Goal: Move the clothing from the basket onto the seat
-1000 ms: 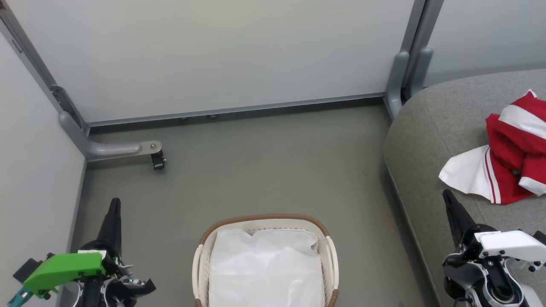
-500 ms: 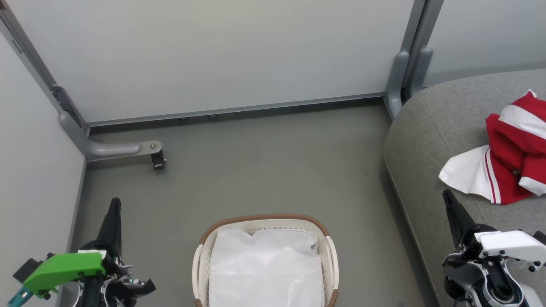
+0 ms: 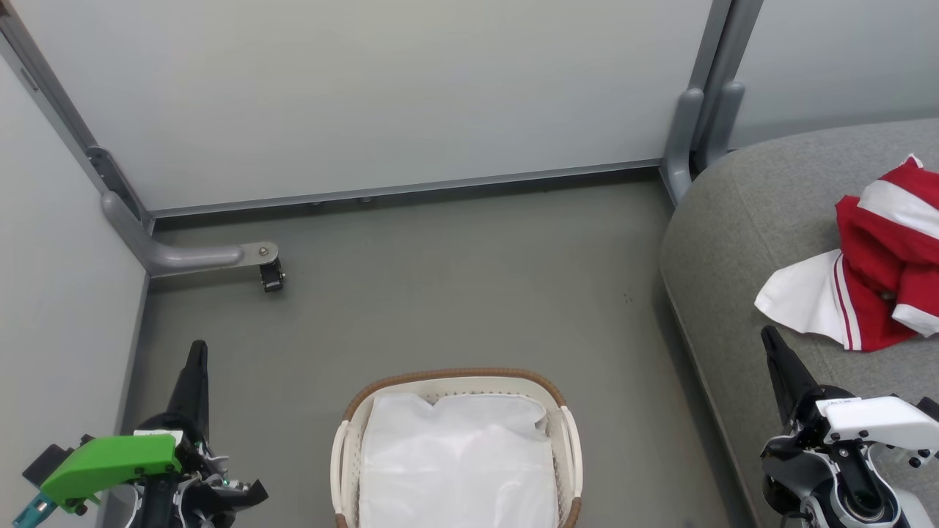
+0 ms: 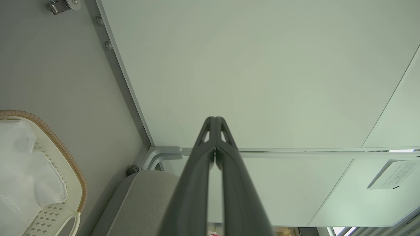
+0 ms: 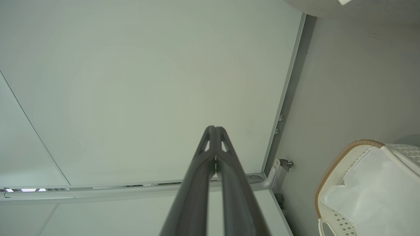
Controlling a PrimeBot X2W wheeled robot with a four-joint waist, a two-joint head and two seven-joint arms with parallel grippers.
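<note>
The red and white clothing (image 3: 877, 257) lies crumpled on the grey seat (image 3: 741, 220) at the right. The white basket (image 3: 561, 425) with its brown rim stands on the floor at the bottom centre, holding a plain white liner sheet (image 3: 455, 462). My left gripper (image 3: 196, 348) is shut at the lower left, well left of the basket, with nothing in it. My right gripper (image 3: 769, 334) is shut over the seat's front edge, just below the clothing and apart from it. Each wrist view shows its gripper (image 4: 215, 118) (image 5: 214, 127) with fingers pressed together, pointing at the pale wall; the basket (image 4: 70, 173) (image 5: 331, 170) sits at the side.
Pale partition walls (image 3: 367, 95) close the space at the back and left. A grey metal foot with a small caster (image 3: 270, 275) stands on the floor at the left. The grey floor (image 3: 455, 286) between basket and wall is open. A grey post (image 3: 689, 132) stands by the seat's corner.
</note>
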